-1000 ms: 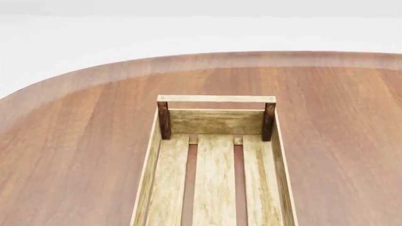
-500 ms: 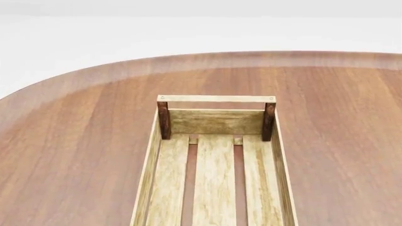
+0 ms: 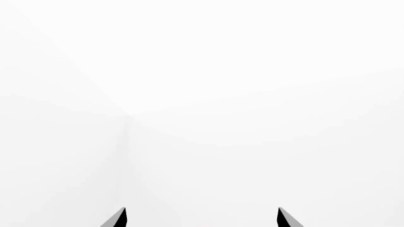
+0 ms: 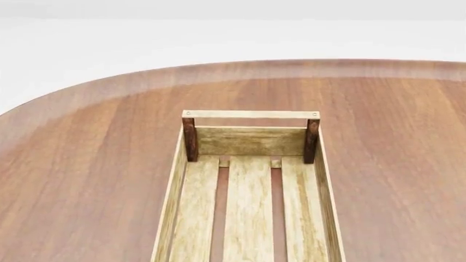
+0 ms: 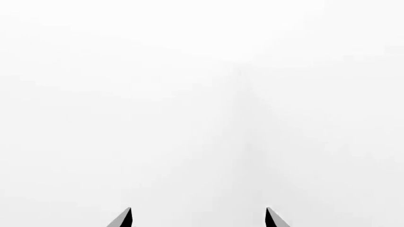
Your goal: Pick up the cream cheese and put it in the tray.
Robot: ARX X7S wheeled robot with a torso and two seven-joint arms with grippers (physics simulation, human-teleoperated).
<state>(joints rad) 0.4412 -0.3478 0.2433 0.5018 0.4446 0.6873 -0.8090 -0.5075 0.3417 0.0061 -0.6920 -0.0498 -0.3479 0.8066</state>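
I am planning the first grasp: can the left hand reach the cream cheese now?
Probably not yet. No cream cheese shows in any view; the left hand faces blank white, fingers apart, and the head view shows only the tray.

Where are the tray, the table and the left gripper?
tray [image 4: 250, 141], head view, far end wall.
table [image 4: 95, 164], head view, bare top left of the tray.
left gripper [image 3: 202, 218], left wrist view, midway between its two fingertips.

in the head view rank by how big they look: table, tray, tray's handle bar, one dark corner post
1. table, fills most of the view.
2. tray, cut off by the bottom edge, so only part shows.
3. handle bar.
4. corner post; the two posts look alike, and look close to the bar in size.
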